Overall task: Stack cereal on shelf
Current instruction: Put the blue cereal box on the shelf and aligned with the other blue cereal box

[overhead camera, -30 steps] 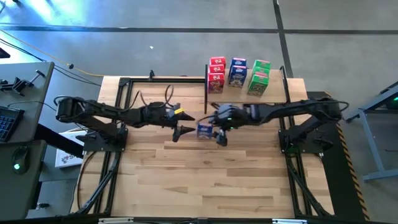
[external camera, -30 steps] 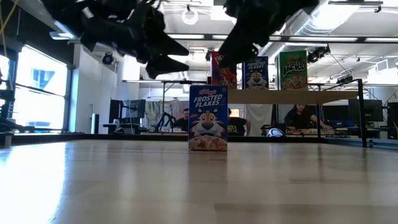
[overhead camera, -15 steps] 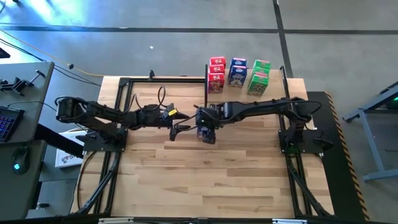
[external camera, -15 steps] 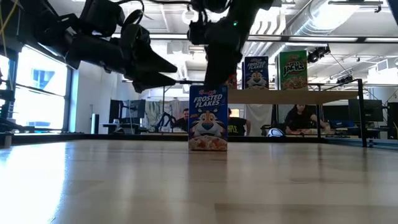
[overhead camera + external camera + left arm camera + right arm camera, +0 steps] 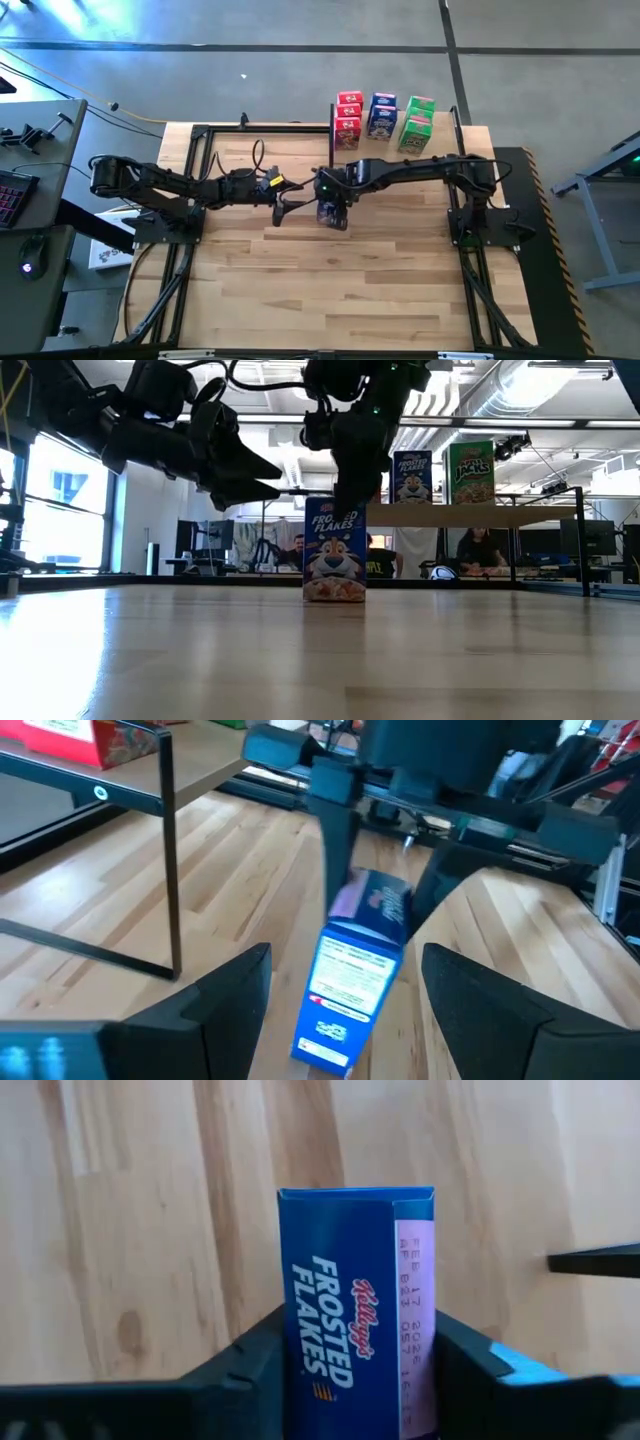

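A blue cereal box [image 5: 334, 550] stands upright on its base on the plank tabletop, near the table's middle [image 5: 330, 213]. My right gripper [image 5: 357, 1380] reaches down over its top and is closing on it. My left gripper [image 5: 285, 208] hovers open just to the box's left, pointing level at it [image 5: 347, 960] with nothing between its fingers. The shelf [image 5: 446, 138] stands at the far side and carries red [image 5: 348, 118], blue [image 5: 381, 115] and green [image 5: 416, 123] cereal boxes. My right gripper is closing on the blue box at its top end, one finger [image 5: 248, 1370] beside each of two opposite faces [image 5: 292, 1380]. The fingers come from above, slanting down from the table's right. The box stays upright with its base [image 5: 334, 598] on the table.
The shelf's thin black posts [image 5: 168, 850] stand just beyond the box on the far side. Black frame rails [image 5: 190, 190] run along both table sides. Bare planks [image 5: 320, 290] fill the near half. People sit in the room behind the table [image 5: 485, 550].
My right gripper has moved toward the table's left and down, tipping from a shallow slant to point steeply down, and has come over the blue box's top. My left gripper has sunk a little beside the box. The box has stayed where it stood.
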You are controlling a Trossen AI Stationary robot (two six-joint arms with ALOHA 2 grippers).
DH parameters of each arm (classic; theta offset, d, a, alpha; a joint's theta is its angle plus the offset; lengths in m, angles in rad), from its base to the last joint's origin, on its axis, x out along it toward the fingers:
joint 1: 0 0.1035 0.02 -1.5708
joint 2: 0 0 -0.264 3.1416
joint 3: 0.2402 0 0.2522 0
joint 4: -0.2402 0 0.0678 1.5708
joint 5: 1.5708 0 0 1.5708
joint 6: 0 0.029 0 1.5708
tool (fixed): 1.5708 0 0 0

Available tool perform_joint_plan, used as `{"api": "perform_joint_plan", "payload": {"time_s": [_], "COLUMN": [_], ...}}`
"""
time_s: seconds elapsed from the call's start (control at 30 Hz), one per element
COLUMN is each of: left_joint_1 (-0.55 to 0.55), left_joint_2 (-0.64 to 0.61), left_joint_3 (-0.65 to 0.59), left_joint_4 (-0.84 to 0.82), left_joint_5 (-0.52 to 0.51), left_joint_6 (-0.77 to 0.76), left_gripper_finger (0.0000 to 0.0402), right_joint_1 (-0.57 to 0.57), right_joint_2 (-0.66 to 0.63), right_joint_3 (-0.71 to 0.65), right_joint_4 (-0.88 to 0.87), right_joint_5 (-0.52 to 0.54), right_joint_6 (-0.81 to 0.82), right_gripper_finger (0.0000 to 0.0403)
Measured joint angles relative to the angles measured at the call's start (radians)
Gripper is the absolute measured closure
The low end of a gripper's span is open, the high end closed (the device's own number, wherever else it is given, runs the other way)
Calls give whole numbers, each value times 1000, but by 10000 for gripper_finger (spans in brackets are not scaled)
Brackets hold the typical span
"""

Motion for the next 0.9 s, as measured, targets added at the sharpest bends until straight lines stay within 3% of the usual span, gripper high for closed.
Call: {"api": "perform_joint_plan", "payload": {"time_s": [0.2,0.47,0.67,0.9], "left_joint_1": [0,0,0,0], "left_joint_2": [0,0,0,0], "left_joint_3": [0,0,0,0], "left_joint_4": [-19,-19,-15,-9], "left_joint_5": [-44,-46,-46,-46], "left_joint_6": [-6,0,2,-6], "left_gripper_finger": [152,152,152,152], "right_joint_1": [-4,-7,-63,-241], "right_joint_2": [-15,-160,-268,-288], "right_joint_3": [0,17,154,308], "right_joint_4": [-13,-131,-382,-587], "right_joint_5": [-39,-36,61,168], "right_joint_6": [-36,-79,-183,-384], "right_gripper_finger": [275,277,277,277]}}
